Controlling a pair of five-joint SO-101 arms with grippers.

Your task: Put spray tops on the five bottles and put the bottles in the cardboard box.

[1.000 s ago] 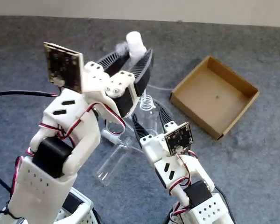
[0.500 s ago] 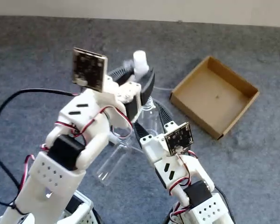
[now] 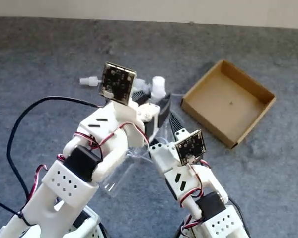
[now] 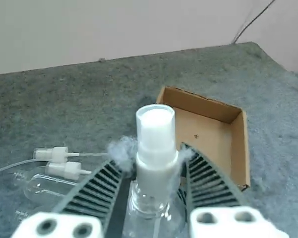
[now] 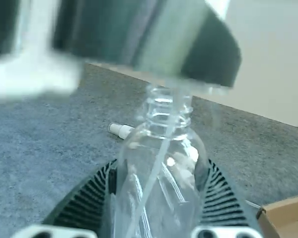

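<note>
Left gripper: clenched on a white spray top, held upright over the bottle's neck so its tube feeds inside.
Right gripper: clamped round the clear bottle, holding it upright, apparently to steady it for capping.
Cardboard box: open, near the arms, no bottle inside yet.
Spare tops: lying on the carpet, waiting.

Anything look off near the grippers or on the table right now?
Tufts of white fluff cling to the left gripper on both sides of the spray top it holds; that looks like stray debris. A spare bottle lies on its side on the table, beside two loose tops. Nothing looks spilled.
</note>
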